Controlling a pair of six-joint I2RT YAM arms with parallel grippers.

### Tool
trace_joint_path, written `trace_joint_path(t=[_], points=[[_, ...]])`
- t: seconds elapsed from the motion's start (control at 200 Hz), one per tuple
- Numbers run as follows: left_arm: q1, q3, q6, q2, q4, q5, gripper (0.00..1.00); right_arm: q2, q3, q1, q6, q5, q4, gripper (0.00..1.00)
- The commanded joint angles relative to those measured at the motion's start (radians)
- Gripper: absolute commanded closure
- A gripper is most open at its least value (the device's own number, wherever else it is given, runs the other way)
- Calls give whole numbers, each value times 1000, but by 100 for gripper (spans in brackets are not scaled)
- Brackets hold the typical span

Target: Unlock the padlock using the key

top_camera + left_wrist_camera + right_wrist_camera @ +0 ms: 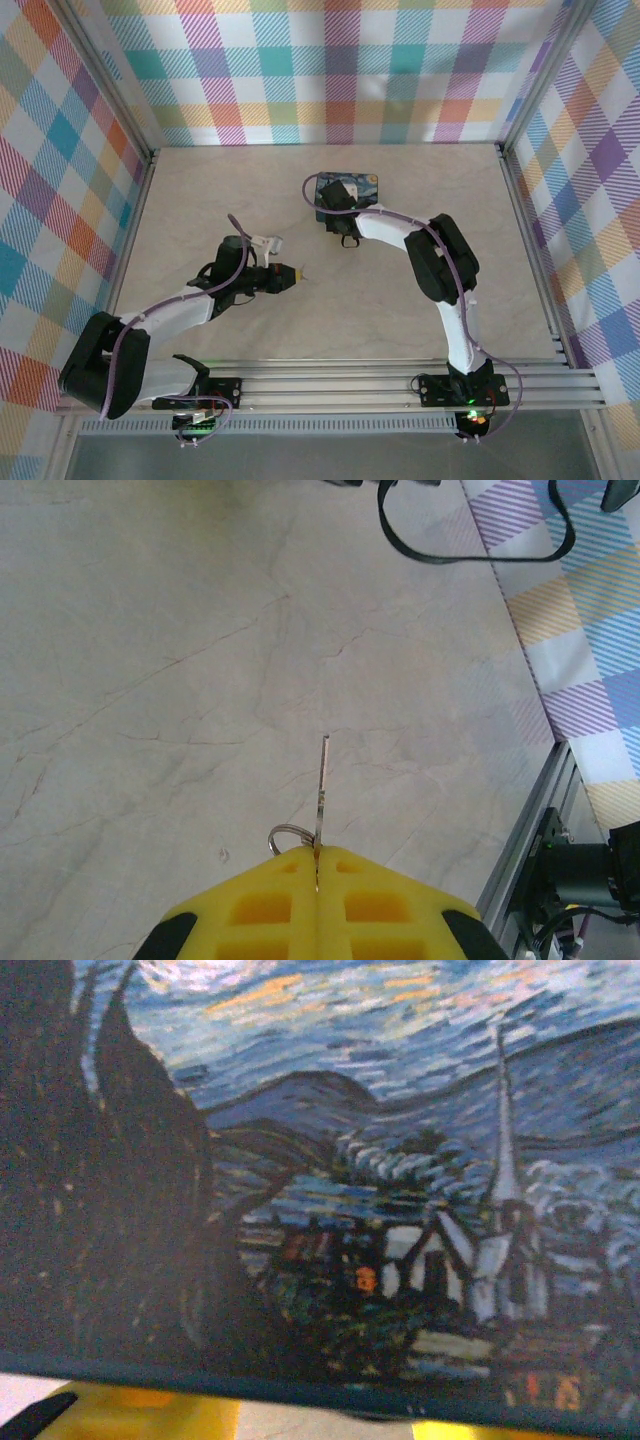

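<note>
The left end effector (316, 854) pinches a slender grey metal key (322, 790) — line it squarely with the padlock (366, 189); right end effector (334, 203) — grip unclear.

Tabletop (400, 310): beige, marble-look w/ thin darker veins, matte. L wrist view: tabletop (150, 680) spreads below and ahead of L jaws, veins running diagonally

Walls: plaid cloth, pastel checks (teal, orange, purple, yellow) on 3 sides. Back wall (340, 70) well beyond both jaws; L wall (50, 200) outboard of L jaws; R wall (600, 200) outboard of R jaws. L wrist view: R wall (590, 630) ahead-right of L jaws, meets tabletop at a straight edge

Alu rails (340, 385) across near edge, behind both jaws; in L wrist view a rail (520, 830) lies right of L jaws. Alu posts (100, 80) slant up at back corners
</note>
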Motion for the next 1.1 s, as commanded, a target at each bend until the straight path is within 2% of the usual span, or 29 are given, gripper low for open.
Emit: trace_joint_path(t=[0.0, 0.17, 0.375, 0.565, 0.725, 0.86, 1.1], points=[[16, 24, 29, 18, 33, 30, 100, 26, 37, -12, -6, 6, -16, 55], [17, 29, 32, 34, 44, 33, 100, 33, 44, -24, -4, -8, -22, 59], [17, 29, 44, 43, 45, 36, 100, 31, 50, -29, -27, -8, -23, 76], [18, 35, 55, 38, 37, 42, 100, 0, 34, -29, -47, -22, -38, 85], [17, 29, 94, 37, 28, 45, 100, -91, -73, -29, -78, -82, -2, 90], [12, -24, 87, 46, 129, 58, 100, -171, -153, -29, -69, -138, -38, 97], [-75, -53, 135, 8, 164, -17, 100, -310, -224, -32, -64, -315, -144, 100]])
